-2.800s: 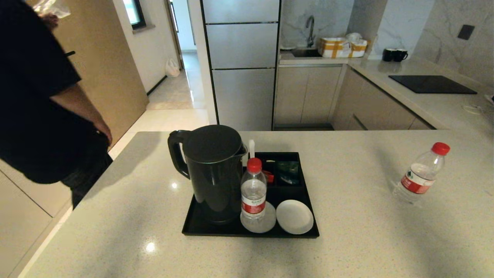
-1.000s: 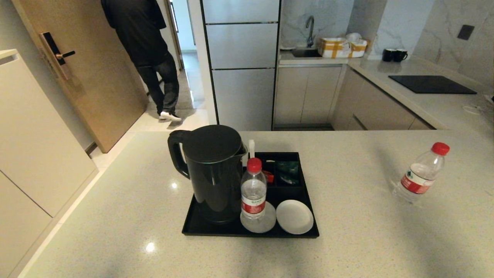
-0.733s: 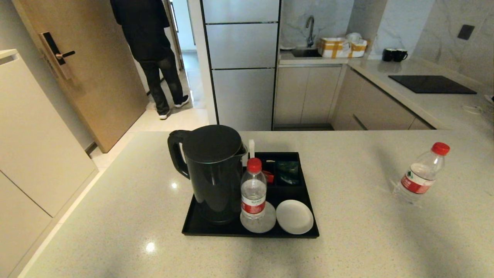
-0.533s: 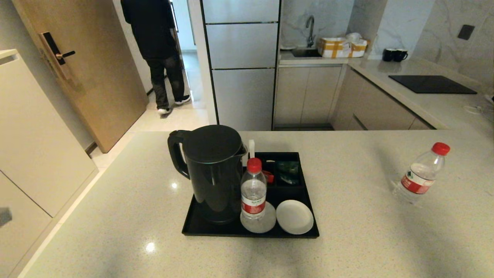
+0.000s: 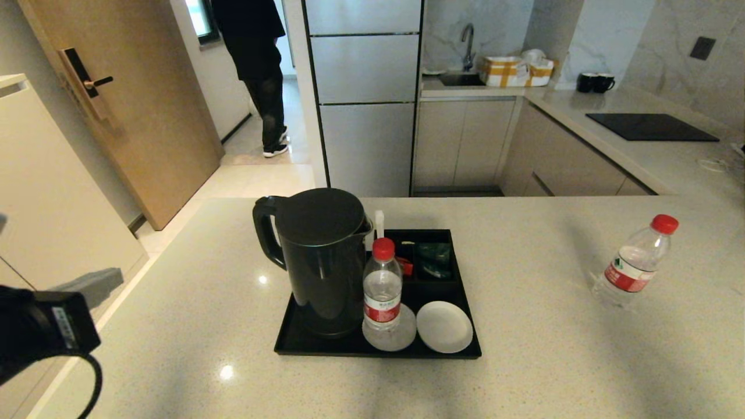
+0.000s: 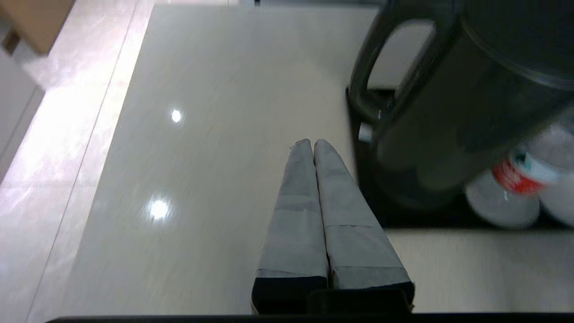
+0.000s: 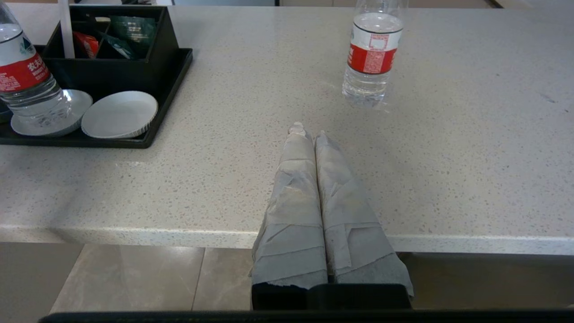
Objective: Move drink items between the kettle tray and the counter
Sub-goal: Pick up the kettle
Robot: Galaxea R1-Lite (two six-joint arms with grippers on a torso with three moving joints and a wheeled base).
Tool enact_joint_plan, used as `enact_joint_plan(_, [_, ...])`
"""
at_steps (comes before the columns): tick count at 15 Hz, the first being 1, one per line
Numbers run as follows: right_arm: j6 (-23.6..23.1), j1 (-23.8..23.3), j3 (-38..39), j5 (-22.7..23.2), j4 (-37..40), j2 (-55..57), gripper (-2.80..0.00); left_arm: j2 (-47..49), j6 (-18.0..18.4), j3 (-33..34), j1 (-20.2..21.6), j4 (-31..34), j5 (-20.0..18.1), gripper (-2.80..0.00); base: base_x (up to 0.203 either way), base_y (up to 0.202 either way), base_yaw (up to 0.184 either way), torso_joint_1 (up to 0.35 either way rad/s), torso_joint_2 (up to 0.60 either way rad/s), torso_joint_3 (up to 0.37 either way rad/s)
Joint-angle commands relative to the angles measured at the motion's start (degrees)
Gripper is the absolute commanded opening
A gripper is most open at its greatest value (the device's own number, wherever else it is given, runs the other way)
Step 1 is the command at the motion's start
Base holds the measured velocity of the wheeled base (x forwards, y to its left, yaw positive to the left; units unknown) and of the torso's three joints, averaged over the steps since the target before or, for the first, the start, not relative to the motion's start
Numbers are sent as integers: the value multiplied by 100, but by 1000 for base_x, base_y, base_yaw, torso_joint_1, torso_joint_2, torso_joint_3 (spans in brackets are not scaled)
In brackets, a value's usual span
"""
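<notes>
L gripper closed, empty, near kettle

The head view looks down on the counter from six o'clock; both low wrist views share its tray.

Our left arm shows at the lower left of the head view; we keep the left gripper pressed closed, fingers together. Our right gripper is likewise closed, its taped fingers touching
</notes>
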Motion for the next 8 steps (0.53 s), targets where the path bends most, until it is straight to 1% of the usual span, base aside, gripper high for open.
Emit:
enact_joint_plan(1, [-6, 1, 0, 1, -2, -9, -280, 1039, -15, 101, -320, -954, 215, -280, 0, 0, 0, 0, 0, 0])
enact_joint_plan(3, [-6, 1, 0, 1, -2, -9, -280, 1865, -54, 223, -618, -1825, 658, -280, 0, 0, 0, 0, 0, 0])
enact_joint_plan(5, [-6, 1, 0, 1, 6, -9, -280, 2820, -45, 391, -785, -2993, 1057, -280, 0, 0, 0, 0, 0, 0])
enact_joint_plan(7, [-6, 1, 0, 1, -2, -9, -280, 3765, -20, 534, -876, -4178, 1360, -280, 0, 0, 0, 0, 0, 0])
enact_joint_plan(8, [-6, 1, 0, 1, -2, -9, -280, 4171, -7, 561, -935, -4633, 1476, -280, 0, 0, 0, 0, 0, 0])
